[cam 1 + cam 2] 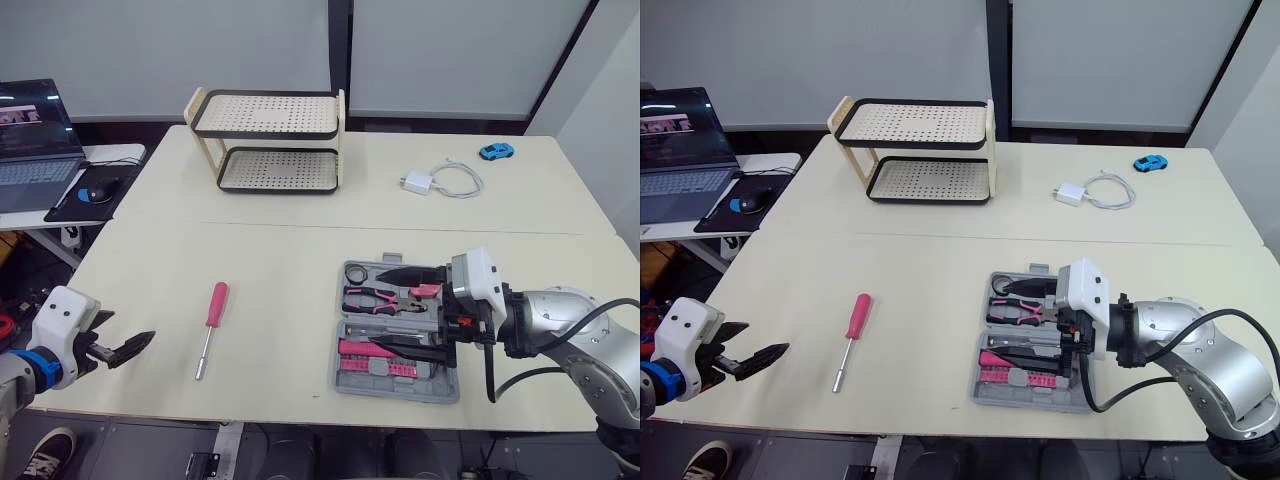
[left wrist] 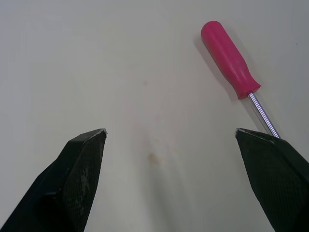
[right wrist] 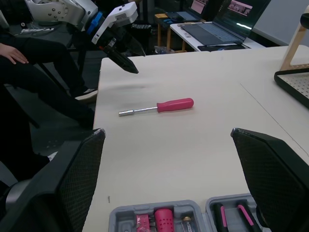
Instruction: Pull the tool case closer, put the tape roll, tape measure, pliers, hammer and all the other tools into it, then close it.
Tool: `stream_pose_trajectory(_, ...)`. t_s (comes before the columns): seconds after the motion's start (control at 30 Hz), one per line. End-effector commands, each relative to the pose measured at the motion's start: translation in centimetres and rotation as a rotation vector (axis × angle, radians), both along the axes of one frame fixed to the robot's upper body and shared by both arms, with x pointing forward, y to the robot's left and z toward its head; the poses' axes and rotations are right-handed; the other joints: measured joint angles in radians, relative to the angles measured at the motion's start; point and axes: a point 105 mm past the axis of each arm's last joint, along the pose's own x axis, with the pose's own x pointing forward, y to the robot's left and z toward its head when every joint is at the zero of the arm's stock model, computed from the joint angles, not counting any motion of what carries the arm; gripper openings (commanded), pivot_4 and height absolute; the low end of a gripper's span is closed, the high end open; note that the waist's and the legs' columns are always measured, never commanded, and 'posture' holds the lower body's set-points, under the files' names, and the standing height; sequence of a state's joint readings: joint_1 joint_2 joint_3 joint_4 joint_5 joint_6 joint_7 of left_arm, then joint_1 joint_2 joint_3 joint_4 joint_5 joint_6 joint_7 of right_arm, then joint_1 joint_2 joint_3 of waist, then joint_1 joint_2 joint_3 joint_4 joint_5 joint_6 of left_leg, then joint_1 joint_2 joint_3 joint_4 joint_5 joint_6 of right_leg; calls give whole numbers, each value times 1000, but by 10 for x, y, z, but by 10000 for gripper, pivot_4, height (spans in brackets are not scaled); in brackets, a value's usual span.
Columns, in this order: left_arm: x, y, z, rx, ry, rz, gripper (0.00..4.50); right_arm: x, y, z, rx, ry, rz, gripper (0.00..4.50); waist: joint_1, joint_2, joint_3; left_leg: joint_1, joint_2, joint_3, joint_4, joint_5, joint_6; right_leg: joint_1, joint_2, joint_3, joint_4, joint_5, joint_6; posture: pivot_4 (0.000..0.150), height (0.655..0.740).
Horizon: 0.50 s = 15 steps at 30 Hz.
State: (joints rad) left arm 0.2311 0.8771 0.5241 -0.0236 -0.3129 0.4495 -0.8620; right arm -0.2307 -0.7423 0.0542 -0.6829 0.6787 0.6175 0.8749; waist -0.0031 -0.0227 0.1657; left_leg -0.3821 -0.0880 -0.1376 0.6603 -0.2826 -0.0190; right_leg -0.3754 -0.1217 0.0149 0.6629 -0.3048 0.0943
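Tool case (image 1: pixel 390 391) open on table (image 1: pixel 270 250), robot's right; pink screwdriver (image 1: pixel 216 305) lies out to its left.
Right gripper (image 3: pixel 167 130) spread wide over the case; left gripper (image 2: pixel 171 133) spread wide near screwdriver; laptop (image 1: pixel 35 150) screen text unreadable.

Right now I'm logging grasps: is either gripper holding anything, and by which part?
Nothing is held: left gripper open near the screwdriver, right gripper open over the tool case.

Head eyes look down over the table (image 1: pixel 300 260); both wrist cameras face the screwdriver (image 2: pixel 234 67), the left nearer
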Motion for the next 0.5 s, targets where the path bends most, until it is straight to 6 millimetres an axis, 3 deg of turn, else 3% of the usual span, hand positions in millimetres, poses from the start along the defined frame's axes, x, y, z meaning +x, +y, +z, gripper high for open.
stream_pose_trajectory(0.03, 2, 8, 15, 30, -43, 11, 44427, -5, 2, 8, -5, -58, 22, 45000, 0, 0, 0, 0, 0, 0, 0, 0, 0, 0, 0, 0, 0, 0, 0, 1500, 7400)
stream_pose_trajectory(0.3, 3, 10, 15, 34, -46, 7, 44427, -1, -2, 2, -38, -65, -12, 45000, 0, 0, 0, 0, 0, 0, 0, 0, 0, 0, 0, 0, 0, 0, 0, 1500, 7400)
stream_pose_trajectory(0.4, 5, 11, 19, 17, -87, 34, 44427, 13, -20, -4, -64, -100, -142, 45000, 1, 0, 0, 0, 0, 0, 0, 0, 0, 0, 0, 0, 0, 0, 0, 1500, 7400)
stream_pose_trajectory(0.5, 13, 15, 28, 13, -169, 79, 44427, 32, -54, -7, -69, -128, -338, 45000, 5, 0, 0, -1, -1, 0, 0, 0, 0, 0, 0, 0, 0, 0, 0, 1500, 7400)
